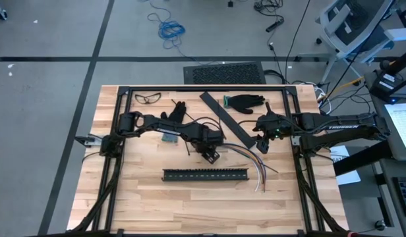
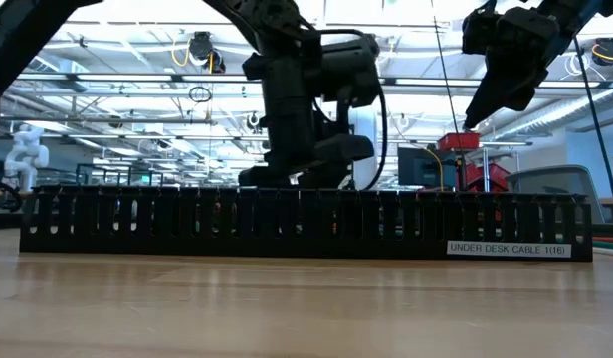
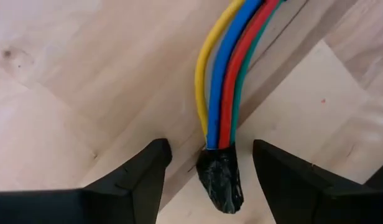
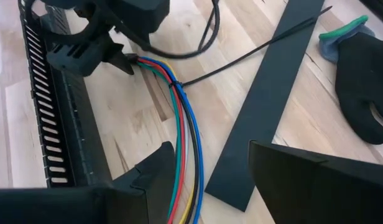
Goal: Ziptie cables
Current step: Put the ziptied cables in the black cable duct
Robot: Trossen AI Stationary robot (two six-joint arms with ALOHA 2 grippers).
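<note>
The cables [image 1: 254,164] are a bundle of yellow, blue, red, green and white wires lying flat on the table, curving toward its near edge. Their black-taped end [image 3: 220,179] lies between the open fingers of my left gripper [image 3: 211,158], with a gap on each side. In the right wrist view a thin black ziptie [image 4: 241,57] crosses the cables [image 4: 182,124] close to my left gripper [image 4: 95,50]. My right gripper [image 4: 210,165] is open and raised above the table [image 2: 506,70], right of the bundle.
A black slotted strip [image 1: 205,175] lies near the cables toward the table's near edge. A flat black strip [image 1: 226,120] lies diagonally behind them. Black gloves [image 1: 246,102] [image 1: 174,112] and safety glasses [image 1: 148,99] sit by the far edge. A black frame [image 1: 190,89] rims the table.
</note>
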